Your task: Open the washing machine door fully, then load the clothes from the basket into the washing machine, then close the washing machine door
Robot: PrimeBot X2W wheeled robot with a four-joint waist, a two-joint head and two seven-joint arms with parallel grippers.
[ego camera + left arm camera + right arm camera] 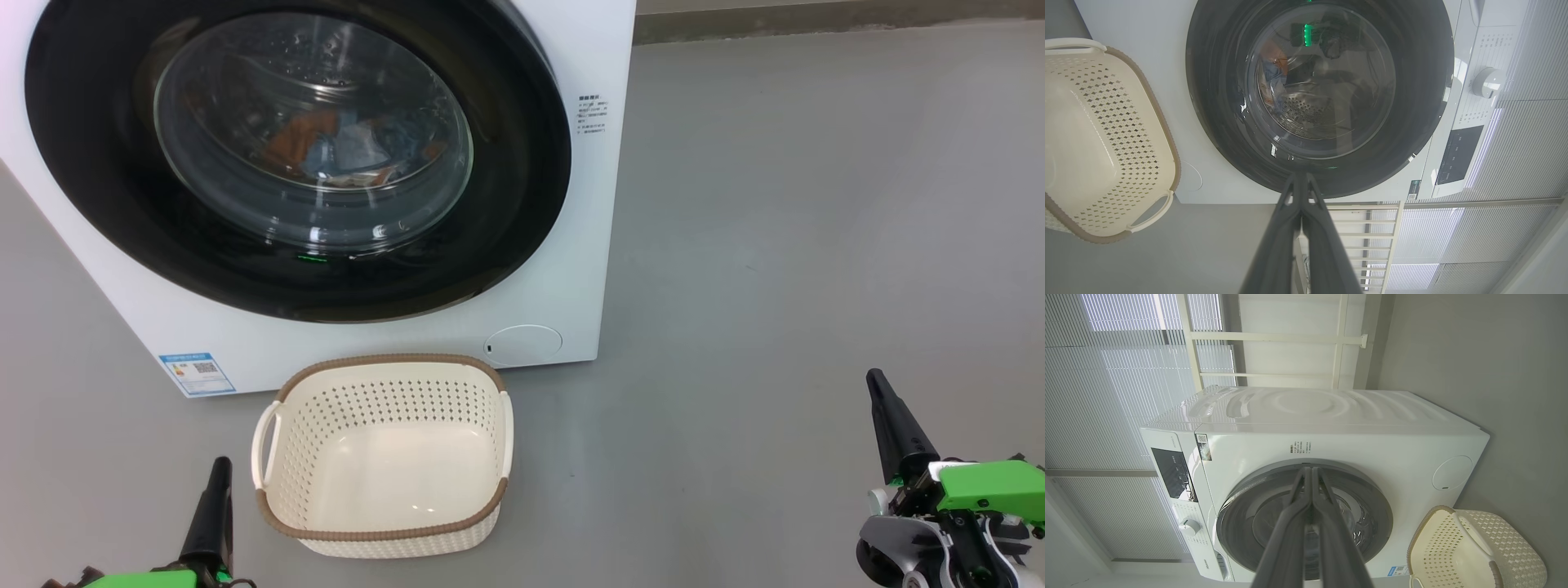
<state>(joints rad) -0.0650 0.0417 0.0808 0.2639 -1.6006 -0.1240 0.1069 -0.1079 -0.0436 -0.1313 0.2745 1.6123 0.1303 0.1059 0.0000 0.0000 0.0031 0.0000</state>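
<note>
While the door [98, 163] looks flush on the washing machine [571, 286], the clothes [326, 147] lie behind its glass. Basket [384, 359]: empty, at 6 o'clock from the door. Left hand [219, 474], right hand [886, 400]: fingers together, holding nothing. Advice: check the latch, and press the rim if ajar.

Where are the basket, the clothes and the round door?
basket [384, 404]: head view, perforated far wall.
clothes [359, 151]: head view, blue fabric behind the glass.
washing machine door [90, 163]: head view, left of its black rim.
</note>
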